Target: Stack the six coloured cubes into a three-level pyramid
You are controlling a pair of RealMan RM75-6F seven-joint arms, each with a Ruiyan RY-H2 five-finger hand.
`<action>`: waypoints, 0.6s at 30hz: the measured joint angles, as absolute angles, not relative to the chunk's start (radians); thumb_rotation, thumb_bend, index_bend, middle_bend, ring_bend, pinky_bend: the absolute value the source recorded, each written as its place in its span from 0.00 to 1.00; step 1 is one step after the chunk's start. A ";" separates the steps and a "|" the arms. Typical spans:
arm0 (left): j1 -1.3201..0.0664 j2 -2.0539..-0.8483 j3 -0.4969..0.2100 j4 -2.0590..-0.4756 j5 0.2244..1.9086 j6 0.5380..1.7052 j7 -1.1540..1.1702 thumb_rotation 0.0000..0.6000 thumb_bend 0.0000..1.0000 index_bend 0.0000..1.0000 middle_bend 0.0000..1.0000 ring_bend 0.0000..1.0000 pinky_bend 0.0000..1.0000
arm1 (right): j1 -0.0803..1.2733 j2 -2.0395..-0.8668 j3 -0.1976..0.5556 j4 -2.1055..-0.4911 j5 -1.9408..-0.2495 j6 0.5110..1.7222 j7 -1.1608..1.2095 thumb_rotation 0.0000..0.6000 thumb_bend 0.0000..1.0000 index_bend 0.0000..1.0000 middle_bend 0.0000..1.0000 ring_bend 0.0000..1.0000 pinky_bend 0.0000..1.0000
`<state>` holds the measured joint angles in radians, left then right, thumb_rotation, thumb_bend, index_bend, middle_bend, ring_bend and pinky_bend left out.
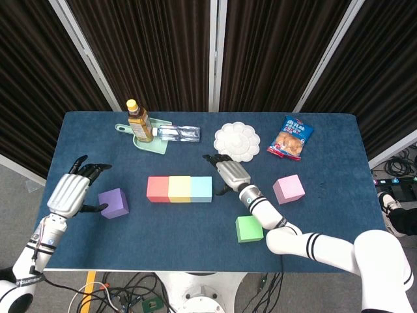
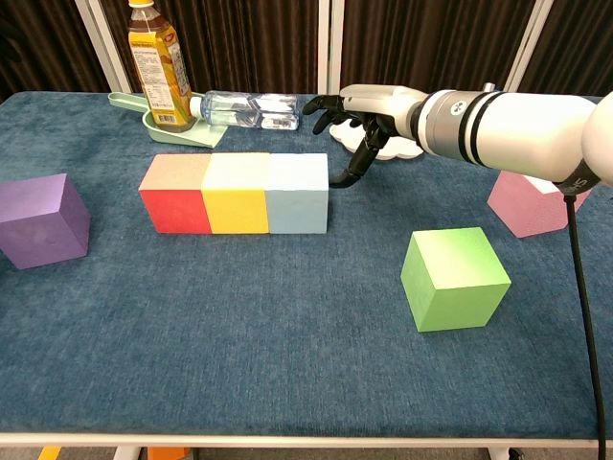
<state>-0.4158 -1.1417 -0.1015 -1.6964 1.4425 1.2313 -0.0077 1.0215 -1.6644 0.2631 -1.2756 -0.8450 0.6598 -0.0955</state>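
1. Three matte foam cubes, red (image 2: 175, 195), yellow (image 2: 236, 194) and pale blue (image 2: 297, 195), sit flush in a row mid-table.
2. Right hand (image 2: 356, 115), fingers spread and empty, has a fingertip at the blue cube's edge.
3. Left hand (image 1: 71, 191), unseen from the chest, is spread empty beside the purple cube (image 1: 113, 203).

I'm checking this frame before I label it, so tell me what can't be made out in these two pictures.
- Left hand: out of frame in the chest view; the head view leaves unclear whether it touches the purple cube.
- Right hand: whether a fingertip touches the blue cube is too close to call in both views.
- Snack bag: hidden behind the right arm in the chest view; print too small in the head view.
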 measured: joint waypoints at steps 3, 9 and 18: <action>-0.416 -1.143 -0.101 -1.693 1.441 1.229 -0.009 1.00 0.00 0.17 0.21 0.20 0.05 | 1.020 -1.657 0.260 -1.284 -0.845 0.660 -0.099 1.00 0.16 0.00 0.11 0.00 0.00; -0.427 -1.148 -0.097 -1.678 1.427 1.193 -0.006 1.00 0.00 0.17 0.21 0.20 0.05 | 0.992 -1.592 0.255 -1.360 -0.860 0.687 -0.099 1.00 0.17 0.00 0.12 0.00 0.00; -0.445 -1.176 -0.083 -1.673 1.381 1.129 0.032 1.00 0.00 0.13 0.16 0.16 0.05 | 0.881 -1.330 0.268 -1.594 -0.927 0.794 -0.063 1.00 0.17 0.00 0.12 0.00 0.00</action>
<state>-0.4451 -1.1758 -0.0834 -1.6733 1.3813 1.1285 0.0316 0.8805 -1.3304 0.2685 -1.5944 -0.9271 0.7938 -0.0628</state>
